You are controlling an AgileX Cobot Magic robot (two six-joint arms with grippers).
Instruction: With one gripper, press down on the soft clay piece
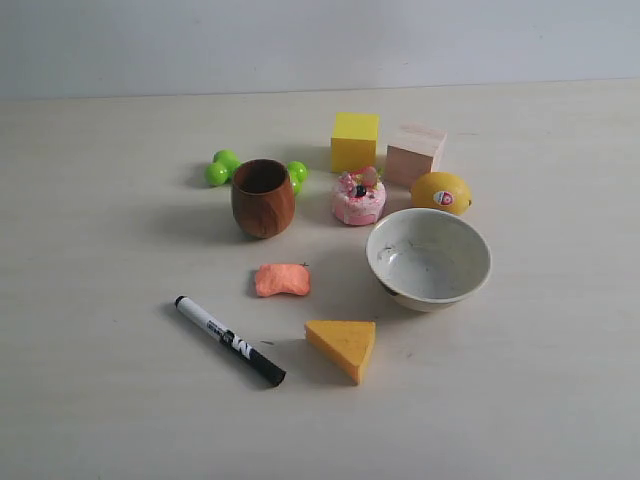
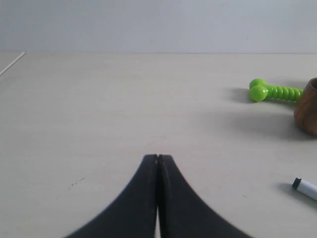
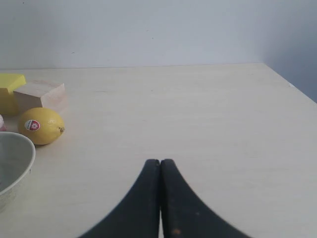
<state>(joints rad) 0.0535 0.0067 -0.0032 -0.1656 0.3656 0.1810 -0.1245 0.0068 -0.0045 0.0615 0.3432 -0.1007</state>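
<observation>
**Table [image 1: 100, 420] with toys: one exterior view, two wrist views.**

The clay piece [image 1: 283, 279] lies flat on the table near the middle of the exterior view, with bare table all round it. Its long axis runs across that view, almost level. Both ends are rounded, so it points no particular way. It is a small salmon-orange lump with a matte surface. Its outline is bean-like, with a shallow notch in the edge nearer the camera. It sits between a wooden cup [image 1: 263, 197] and a marker [image 1: 230, 341], with a cheese wedge [image 1: 343, 347] and a white bowl [image 1: 430, 300] close by.

The clay piece shows in the exterior view alone, and no fingers show there. Its place relative to either pair can therefore be read only through its neighbours, and nothing touches it.

The left fingers [image 2: 143, 198] are pressed together along their inner edges, with nothing between them. Ahead of them and off to one side are a green beaded toy [image 2: 275, 91], the edge of the wooden cup and one end of the marker. The stretch of table straight ahead of the tips is bare.

The right fingers [image 3: 143, 203] are likewise pressed together and hold nothing. Ahead of them and off to one side are a lemon [image 3: 41, 126], a pale wooden block [image 3: 39, 95], a yellow block [image 3: 10, 91] and the rim of the bowl.
</observation>
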